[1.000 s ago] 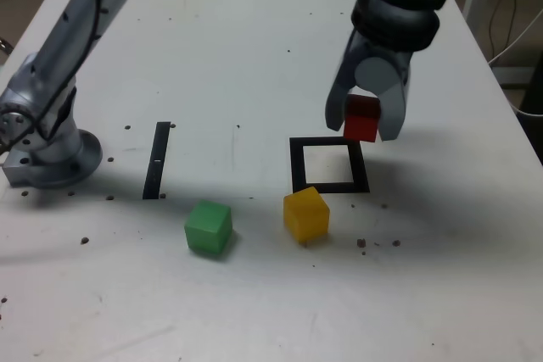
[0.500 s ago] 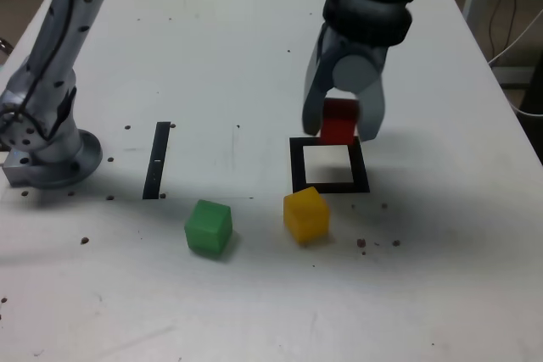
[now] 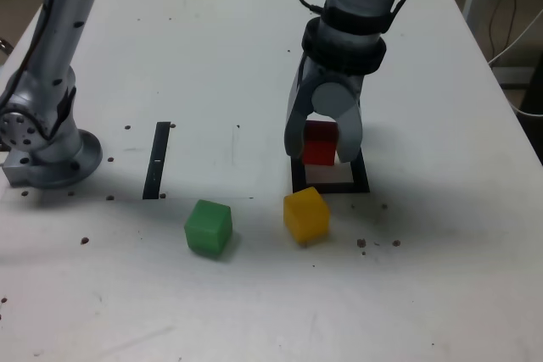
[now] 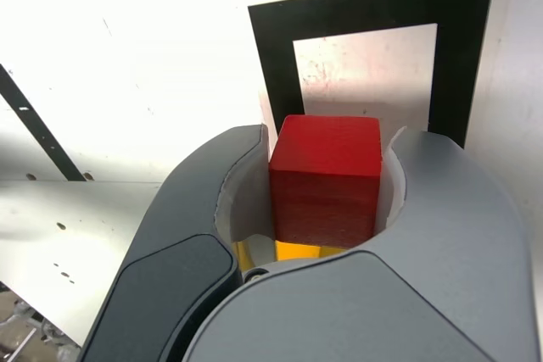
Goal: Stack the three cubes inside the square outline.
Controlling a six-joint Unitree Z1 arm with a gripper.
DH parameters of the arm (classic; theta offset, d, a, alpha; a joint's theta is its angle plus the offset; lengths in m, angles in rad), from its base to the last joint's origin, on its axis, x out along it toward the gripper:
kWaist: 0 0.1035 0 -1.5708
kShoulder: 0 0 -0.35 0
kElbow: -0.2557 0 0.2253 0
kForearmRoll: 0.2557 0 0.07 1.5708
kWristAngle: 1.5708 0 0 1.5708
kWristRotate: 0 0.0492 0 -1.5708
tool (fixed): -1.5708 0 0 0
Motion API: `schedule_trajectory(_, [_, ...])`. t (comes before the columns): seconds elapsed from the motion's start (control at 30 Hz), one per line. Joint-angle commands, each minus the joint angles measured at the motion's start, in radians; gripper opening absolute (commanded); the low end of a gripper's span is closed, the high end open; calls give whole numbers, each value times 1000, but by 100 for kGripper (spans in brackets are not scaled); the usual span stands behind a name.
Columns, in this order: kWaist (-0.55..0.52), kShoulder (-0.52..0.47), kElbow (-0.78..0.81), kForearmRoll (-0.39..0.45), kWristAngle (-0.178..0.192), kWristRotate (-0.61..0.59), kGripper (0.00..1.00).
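Near the thick black square outline with white centre (image 3: 359, 177), exterior view: solid green cube (image 3: 209, 227) on the white table (image 3: 441, 260), off to its left; solid yellow cube (image 3: 306, 215) at its near edge; grey gripper (image 3: 323, 142) over it, fingers pinching the solid red cube (image 3: 320, 143); straight black strip (image 3: 157, 160) well left. Wrist view alone bares the outline's far corners; exterior view alone shows the green cube.

Three cubes (image 3: 209, 227), one square outline (image 3: 360, 177), one black strip (image 3: 157, 161), one arm (image 3: 66, 57).
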Motion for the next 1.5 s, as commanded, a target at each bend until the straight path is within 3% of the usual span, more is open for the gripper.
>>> schedule_trajectory(0.0, [4,-6,10,-18,1,4,37])
schedule_trajectory(0.47, [26,13,53,-98,-9,15,38])
schedule_trajectory(0.53, [31,15,58,-102,-10,20,48])
schedule_trajectory(0.7, [43,16,78,-123,-18,39,88])
schedule_trajectory(0.77, [46,16,86,-132,-21,42,94])
schedule_trajectory(1.07, [55,2,103,-144,-25,51,98])
schedule_trajectory(1.47, [56,-128,136,-99,16,47,99])
